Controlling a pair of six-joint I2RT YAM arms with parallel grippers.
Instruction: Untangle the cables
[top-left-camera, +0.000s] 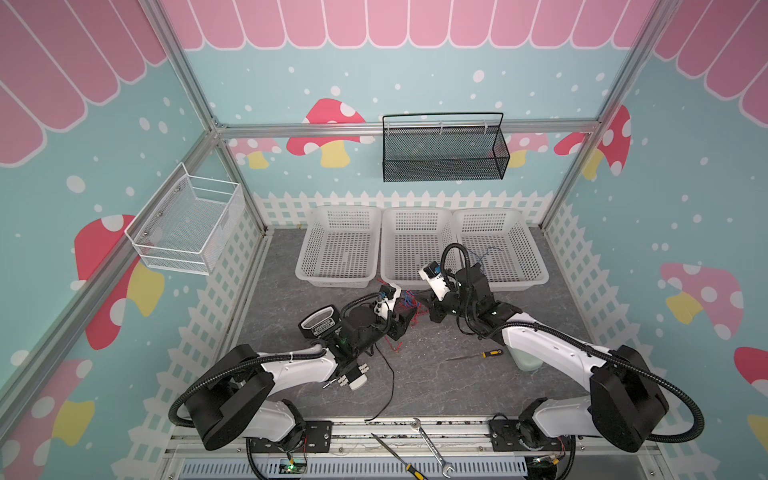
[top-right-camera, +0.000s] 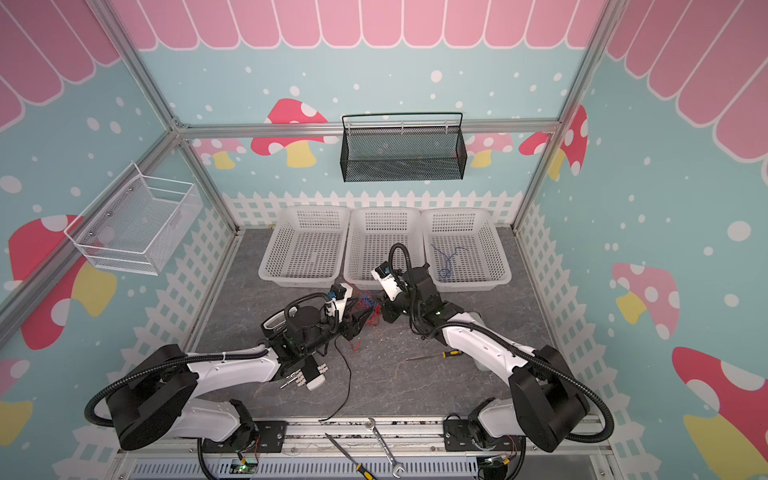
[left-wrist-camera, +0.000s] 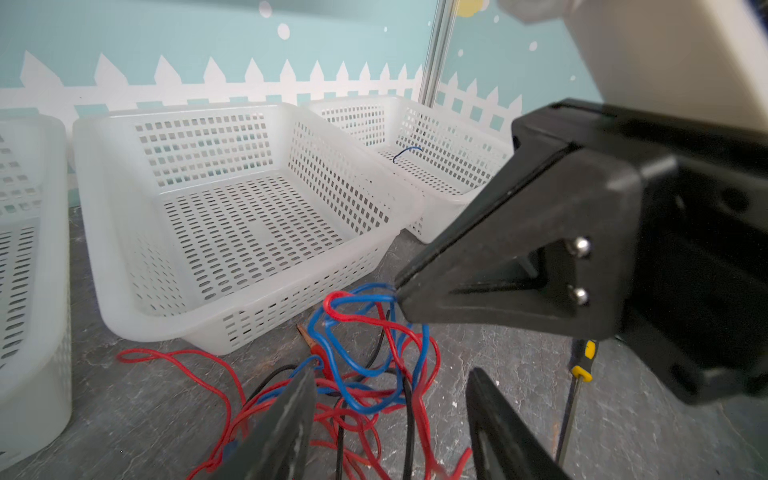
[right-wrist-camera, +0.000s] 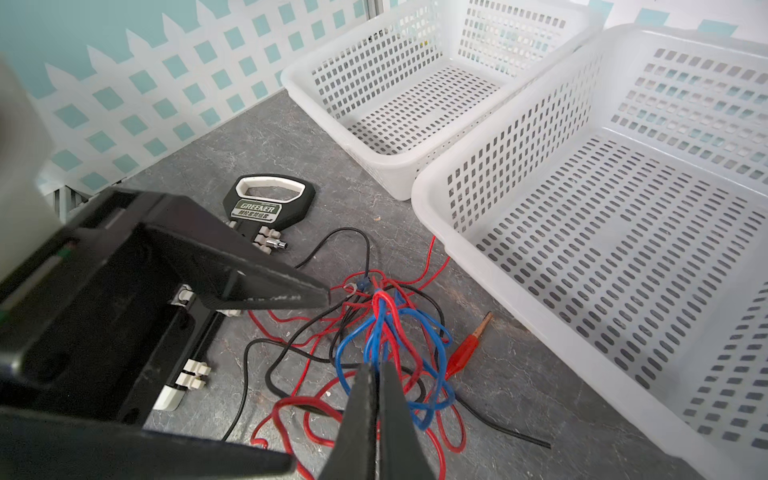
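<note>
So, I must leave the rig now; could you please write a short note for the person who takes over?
Left claw: open at the cable tangle, gripping nothing.
Right claw: shut on blue and red loops of the tangle.
Done: one blue cable lies in the rightmost basket.
Left to do: red, blue and black cables are knotted together on the table, before the middle basket.

Bright, even light with soft shadows; wrist views blur nearby parts, edges bow.

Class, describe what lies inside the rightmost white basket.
One thin blue cable lies loose on the rightmost basket's floor. The right arm covers its near-left corner, so that spot is hidden.
</note>
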